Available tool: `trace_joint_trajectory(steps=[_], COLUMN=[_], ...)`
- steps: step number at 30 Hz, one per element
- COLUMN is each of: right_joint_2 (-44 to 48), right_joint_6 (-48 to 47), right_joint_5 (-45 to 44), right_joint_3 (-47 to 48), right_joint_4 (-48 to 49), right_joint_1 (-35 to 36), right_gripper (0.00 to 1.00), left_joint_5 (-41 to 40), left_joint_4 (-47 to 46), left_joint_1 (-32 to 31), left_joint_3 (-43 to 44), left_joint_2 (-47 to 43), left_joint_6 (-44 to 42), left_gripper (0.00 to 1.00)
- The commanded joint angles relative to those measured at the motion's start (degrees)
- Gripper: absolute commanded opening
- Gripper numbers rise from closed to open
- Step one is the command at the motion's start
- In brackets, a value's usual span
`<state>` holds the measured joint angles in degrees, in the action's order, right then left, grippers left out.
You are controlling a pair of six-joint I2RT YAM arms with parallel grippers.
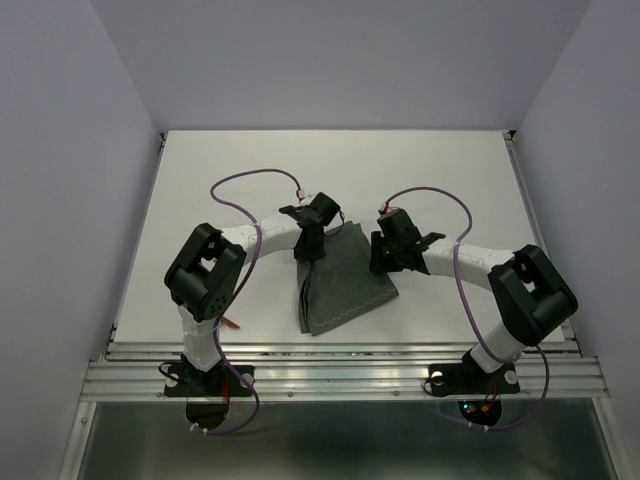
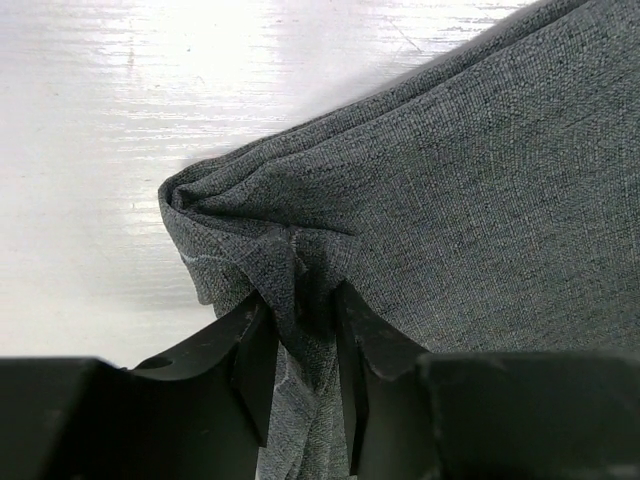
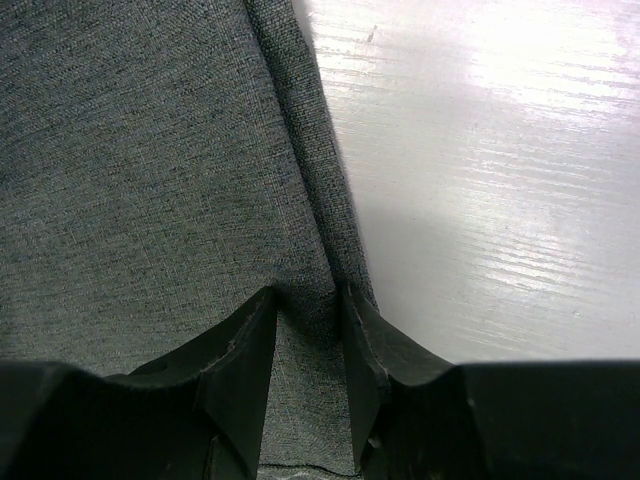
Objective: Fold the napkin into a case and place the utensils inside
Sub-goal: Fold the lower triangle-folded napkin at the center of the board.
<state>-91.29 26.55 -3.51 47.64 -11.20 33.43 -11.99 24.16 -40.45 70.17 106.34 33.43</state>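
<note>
Napkin (image 1: pixel 345 285) on table (image 1: pixel 250 170) — left gripper (image 2: pixel 305 300) pinches its bunched corner, right gripper (image 3: pixel 310 300) clamps its edge.

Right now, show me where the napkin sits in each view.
Top external: napkin just below centre.
Left wrist: napkin fills centre and right, corner pinched in left claw.
Right wrist: napkin fills left half, edge pinched in right claw.
Shared landmark: white table.
</note>
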Motion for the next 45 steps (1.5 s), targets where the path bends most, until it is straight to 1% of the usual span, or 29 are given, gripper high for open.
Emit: trace_joint_trajectory(steps=[1, 4, 5, 6, 7, 9, 14, 16, 18, 19, 22, 23, 25, 29, 33, 45], right_joint_2=[2.16, 1.73, 1.38, 1.11, 0.85, 0.23, -0.47, -0.65, -0.65, -0.82, -0.82, -0.91, -0.91, -0.65, -0.21, -0.03], right_joint_6=[-0.71, -0.79, -0.79, -0.71, -0.71, -0.62, -0.88, -1.06, -1.06, -1.06, -0.8, -0.71, -0.27, 0.17, 0.53, 1.23], right_joint_5=[-1.24, -1.06, -0.98, -0.97, -1.15, -1.5, -2.56, -2.38, -2.12, -1.59, -0.37, -0.19, 0.08, 0.69, 1.05, 1.93], right_joint_3=[1.41, 1.14, 0.97, 0.88, 0.79, 0.62, 0.44, 0.26, 0.18, -0.17, -0.79, -1.14, -1.67, -2.81, -3.69, -5.36], right_joint_4=[-0.22, -0.05, -0.05, -0.05, -0.05, -0.05, -0.05, 0.04, 0.13, 0.3, 1.09, 1.18, 1.62, 2.15, 2.5, 3.11], right_joint_1=[-0.03, -0.03, -0.03, -0.03, -0.03, -0.03, -0.03, -0.03, -0.03, -0.03, -0.03, -0.03, -0.03, -0.03, -0.03, -0.03], right_gripper=[0.38, 0.38, 0.37, 0.37, 0.37, 0.37, 0.43, 0.43, 0.39, 0.33, 0.22, 0.15, 0.07, 0.02, 0.01, 0.01], left_joint_5=[-2.86, -3.04, -3.13, -3.22, -3.3, -3.04, -1.73, -1.11, -0.85, -0.32, 2.05, 2.49, 3.63, 5.66, 6.8, 8.56], left_joint_4=[2.38, 2.9, 2.99, 3.08, 3.26, 3.17, 2.82, 2.64, 2.64, 2.56, 1.6, 1.33, 0.89, 0.1, -0.52, -2.1], left_joint_1=[-0.33, -0.42, -0.34, -0.33, -0.33, -0.42, -0.34, -0.25, -0.25, -0.16, 0.28, 0.37, 0.8, 1.68, 2.65, 5.9], left_joint_3=[2.51, 2.86, 3.13, 3.13, 3.3, 3.3, 3.74, 3.83, 4.44, 4.53, 4.8, 4.89, 5.15, 5.59, 6.03, 6.29], left_joint_2=[0.0, 0.18, 0.27, 0.35, 0.27, 0.27, 0.18, 0.0, -0.26, -0.26, -0.87, -1.05, -1.4, -1.32, -0.35, -0.35], left_joint_6=[-0.03, 0.06, 0.14, 0.32, 0.93, 1.37, 1.9, 1.99, 2.43, 2.69, 3.3, 3.4, 4.01, 4.89, 6.21, 9.11], left_gripper=[0.33, 0.25, 0.17, 0.13, 0.05, 0.0, 0.0, 0.0, 0.0, 0.0, 0.0, 0.0, 0.0, 0.0, 0.0, 0.0])
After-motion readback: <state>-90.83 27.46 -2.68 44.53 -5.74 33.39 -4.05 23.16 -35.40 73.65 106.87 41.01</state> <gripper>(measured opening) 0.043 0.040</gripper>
